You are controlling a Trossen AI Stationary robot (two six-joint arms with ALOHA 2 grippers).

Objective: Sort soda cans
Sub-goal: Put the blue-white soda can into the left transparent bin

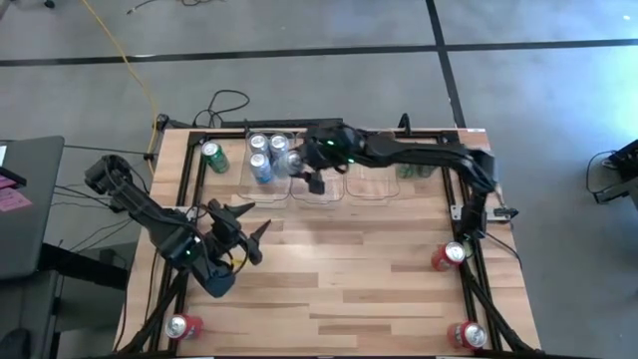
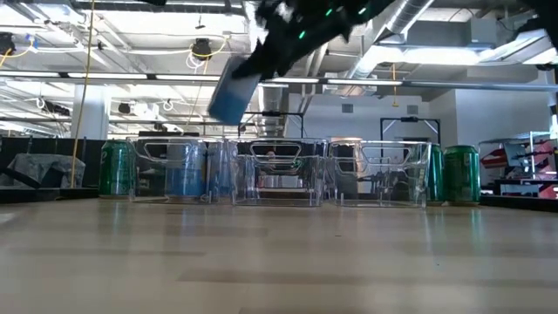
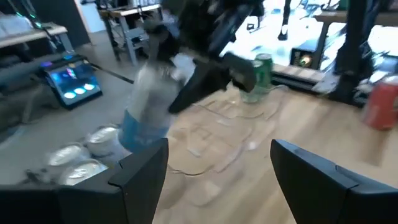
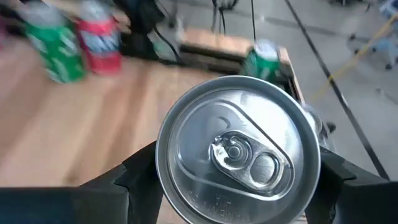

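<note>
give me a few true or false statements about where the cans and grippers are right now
1. The right gripper holds a blue and silver can in the air above the clear bins. True.
2. The left gripper is shut on a red can. False: it is open and holds nothing, waiting over the table's left side.
3. Three blue and silver cans already stand in the leftmost bin. True.
4. A green can stands on the table outside the bins, left of them. True.
5. All the red cans are in the bins. False: in the high view, red cans still stand on the table near its front corners and right edge.
</note>
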